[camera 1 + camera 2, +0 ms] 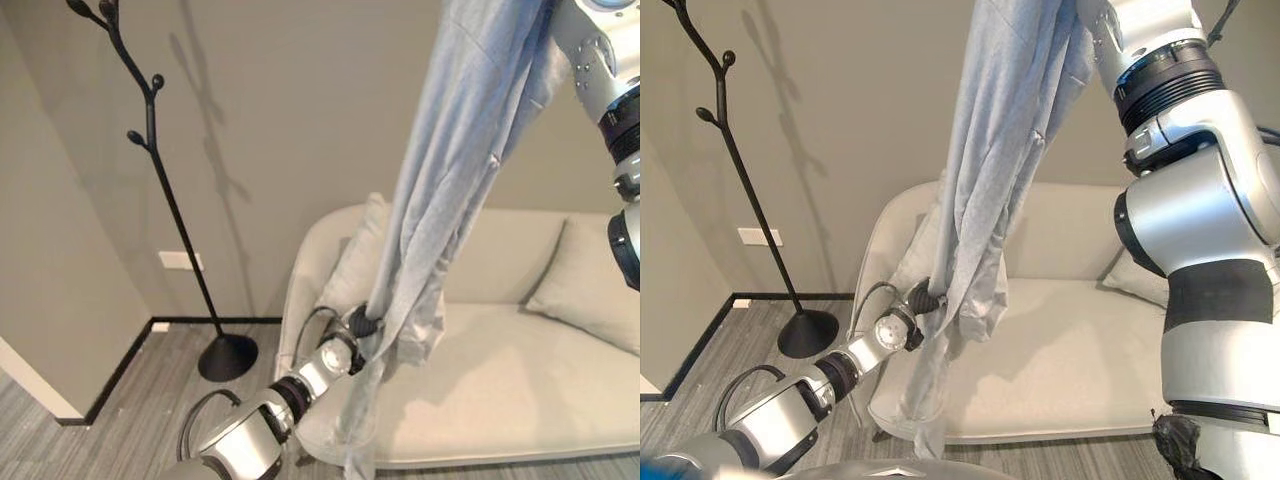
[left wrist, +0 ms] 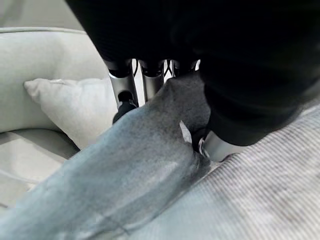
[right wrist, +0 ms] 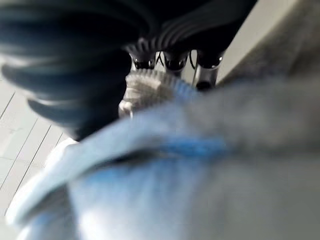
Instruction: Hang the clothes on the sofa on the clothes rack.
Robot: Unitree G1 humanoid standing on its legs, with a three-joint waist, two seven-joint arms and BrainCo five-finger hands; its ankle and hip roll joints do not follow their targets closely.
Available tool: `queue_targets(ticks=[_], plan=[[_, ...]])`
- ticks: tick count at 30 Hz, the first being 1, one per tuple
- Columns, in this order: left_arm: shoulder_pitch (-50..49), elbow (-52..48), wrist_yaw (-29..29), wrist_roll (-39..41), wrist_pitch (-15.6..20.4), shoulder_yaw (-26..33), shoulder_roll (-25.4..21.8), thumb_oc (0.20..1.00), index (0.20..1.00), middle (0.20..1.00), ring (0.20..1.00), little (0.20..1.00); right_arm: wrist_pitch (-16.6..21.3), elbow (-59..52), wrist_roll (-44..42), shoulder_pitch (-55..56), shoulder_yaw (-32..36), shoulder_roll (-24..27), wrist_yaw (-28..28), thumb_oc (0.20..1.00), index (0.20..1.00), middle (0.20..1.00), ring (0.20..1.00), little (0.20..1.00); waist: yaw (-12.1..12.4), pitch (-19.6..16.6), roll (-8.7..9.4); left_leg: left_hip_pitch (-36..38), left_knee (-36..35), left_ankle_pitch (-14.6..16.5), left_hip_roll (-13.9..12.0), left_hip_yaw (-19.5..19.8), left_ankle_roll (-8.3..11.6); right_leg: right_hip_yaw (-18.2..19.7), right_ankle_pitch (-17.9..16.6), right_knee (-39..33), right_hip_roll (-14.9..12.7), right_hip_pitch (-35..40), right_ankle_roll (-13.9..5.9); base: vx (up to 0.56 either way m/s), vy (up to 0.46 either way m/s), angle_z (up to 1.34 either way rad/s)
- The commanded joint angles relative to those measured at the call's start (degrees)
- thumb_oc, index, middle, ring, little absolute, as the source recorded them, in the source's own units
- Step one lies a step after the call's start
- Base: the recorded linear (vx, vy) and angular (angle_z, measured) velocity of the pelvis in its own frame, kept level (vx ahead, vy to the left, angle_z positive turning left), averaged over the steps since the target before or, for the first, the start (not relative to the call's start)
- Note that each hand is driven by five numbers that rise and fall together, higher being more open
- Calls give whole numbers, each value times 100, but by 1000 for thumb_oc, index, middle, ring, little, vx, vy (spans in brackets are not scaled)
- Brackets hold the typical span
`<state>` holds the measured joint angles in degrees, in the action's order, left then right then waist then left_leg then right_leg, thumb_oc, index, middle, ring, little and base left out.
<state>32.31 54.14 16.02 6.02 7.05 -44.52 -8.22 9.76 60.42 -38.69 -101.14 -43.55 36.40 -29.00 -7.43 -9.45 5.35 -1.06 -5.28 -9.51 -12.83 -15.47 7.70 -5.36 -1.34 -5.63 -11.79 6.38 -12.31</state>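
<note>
A long light grey-blue garment (image 1: 440,210) hangs in the air above the cream sofa (image 1: 500,390), its hem reaching down past the seat's front edge. My right arm is raised high and my right hand (image 3: 165,60) is shut on the garment's top (image 3: 190,165). My left hand (image 1: 362,325) is shut on a fold of the cloth low down, its fingers (image 2: 122,87) curled round the fabric (image 2: 145,165). The black branch-shaped clothes rack (image 1: 150,140) stands by the wall at the left, its round base (image 1: 228,357) on the floor.
Cushions (image 1: 590,290) lie against the sofa's back, one (image 2: 75,107) close behind my left hand. A beige wall corner (image 1: 50,300) juts out at the far left. Grey striped floor (image 1: 130,420) stretches between the rack and the sofa.
</note>
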Motion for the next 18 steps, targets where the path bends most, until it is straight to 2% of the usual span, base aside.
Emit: queue_targets(ticks=[1, 3, 4, 7, 10, 11, 12, 13, 14, 16, 18], plan=[[425, 119, 469, 161, 280, 307, 68, 200, 200, 200, 200, 200, 169, 260, 459, -1609, -609, 582, -95, 200, 200, 200, 200, 200, 261, -23, 174, -408, 28, -125, -516, 279, 481, -118, 130, 198, -148, 240, 121, 0, 0, 0], [484, -63, 765, 234, 321, 560, -3, 200, 200, 200, 200, 200, 193, -342, 680, -1359, -615, 775, -177, 200, 200, 200, 200, 200, 235, -1, 147, -397, 28, -132, -522, 264, 473, -99, 130, 199, -138, 218, 123, 0, 0, 0], [549, -236, 1037, 228, 345, 776, -37, 200, 200, 200, 200, 200, 284, -1112, 790, -1067, -539, 980, -263, 200, 200, 200, 200, 200, 194, 20, 96, -379, 28, -133, -528, 234, 464, -76, 137, 207, -142, 192, 125, -9, 10, -5], [600, -710, 1541, -100, 312, 1098, -205, 200, 200, 200, 200, 200, 403, -2531, 1127, -426, -259, 1437, -415, 200, 200, 200, 200, 200, 160, 65, 6, -362, 28, -128, -539, 188, 448, -26, 143, 212, -151, 172, 126, -10, 18, -10], [283, -1878, 2011, -744, 292, 1570, -696, 200, 200, 200, 200, 200, 538, -3989, 1606, 576, 327, 2158, -489, 200, 200, 200, 200, 200, 218, 118, -93, -342, 28, -104, -531, 153, 429, -20, 151, 211, -168, 176, 115, 7, 20, -7], [239, -1933, 2007, -760, 261, 1563, -724, 200, 200, 200, 200, 200, 515, -4051, 1630, 668, 404, 2170, -498, 200, 200, 200, 200, 200, 217, 107, -71, -335, 28, -103, -535, 152, 429, -19, 150, 211, -165, 180, 115, 0, 18, -4], [-81, -2763, 2188, -1363, 273, 1992, -1157, 200, 200, 200, 200, 200, 600, -4765, 2023, 1426, 896, 2574, -494, 200, 200, 200, 200, 200, 311, 153, -142, -362, 28, -125, -524, 151, 397, -33, 131, 205, -170, 174, 110, 0, 0, 0], [-284, -3121, 2225, -1638, 260, 2182, -1356, 200, 200, 200, 200, 200, 600, -5077, 2186, 1807, 1171, 2714, -481, 200, 200, 200, 200, 200, 349, 152, -134, -361, 28, -117, -518, 150, 394, -45, 138, 203, -175, 189, 108, 0, 0, 0], [-321, -3158, 2214, -1647, 241, 2178, -1379, 200, 200, 200, 200, 200, 584, -5120, 2202, 1895, 1245, 2711, -482, 200, 200, 200, 200, 200, 343, 131, -107, -338, 28, -75, -516, 151, 412, -49, 166, 196, -178, 215, 105, 45, 10, -1], [-582, -3615, 2334, -2172, 235, 2520, -1705, 200, 200, 200, 200, 200, 619, -5487, 2424, 2405, 1567, 2905, -426, 200, 200, 200, 200, 200, 429, 178, -134, -340, 28, -57, -498, 147, 406, -86, 181, 192, -199, 246, 93, 23, 5, -1], [-1049, -4252, 2331, -2599, 172, 2887, -1979, 200, 200, 200, 200, 200, 593, -6079, 2708, 3319, 2219, 2905, -377, 200, 200, 200, 200, 200, 482, 206, -127, -344, 33, -35, -485, 151, 387, -124, 174, 179, -221, 272, 77, 12, 19, 1]])
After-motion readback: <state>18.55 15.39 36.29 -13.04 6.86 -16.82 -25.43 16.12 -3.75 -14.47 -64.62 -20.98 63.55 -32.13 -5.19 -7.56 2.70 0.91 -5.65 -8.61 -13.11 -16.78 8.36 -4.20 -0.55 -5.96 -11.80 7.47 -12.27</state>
